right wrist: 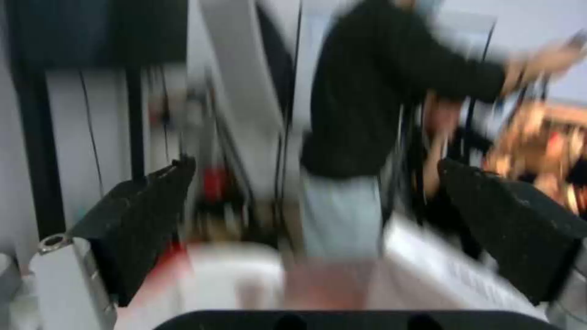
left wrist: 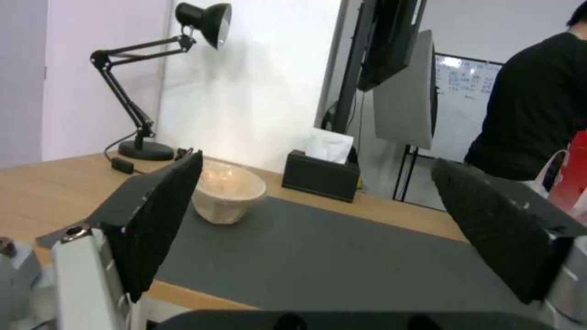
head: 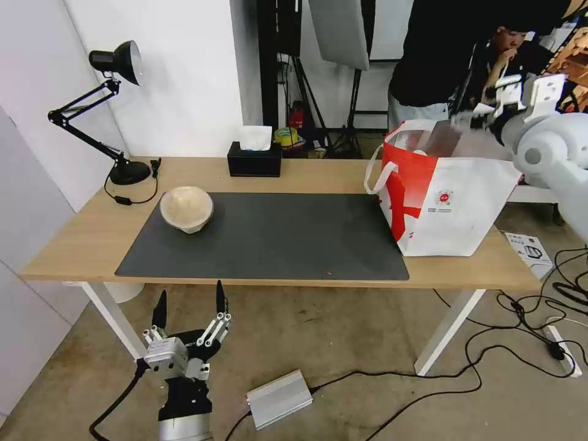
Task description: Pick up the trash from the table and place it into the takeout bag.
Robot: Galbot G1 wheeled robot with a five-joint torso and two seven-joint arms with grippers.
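A beige paper bowl (head: pixel 187 209) waits on the tabletop (head: pixel 61 245). The left gripper (head: pixel 190 304) hovers in front, jaws wide; the right gripper (right wrist: pixel 318 215), jaws wide and empty, hangs above the takeout bag (head: pixel 453 208).

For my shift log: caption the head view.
Left tool open in front of the table; beige bowl on mat; right tool over takeout bag.

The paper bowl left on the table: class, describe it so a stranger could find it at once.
Start at the long wooden table and find its dark grey mat. At the mat's far left corner, near the black desk lamp, sits the beige paper bowl, the one pale, round thing on the mat.
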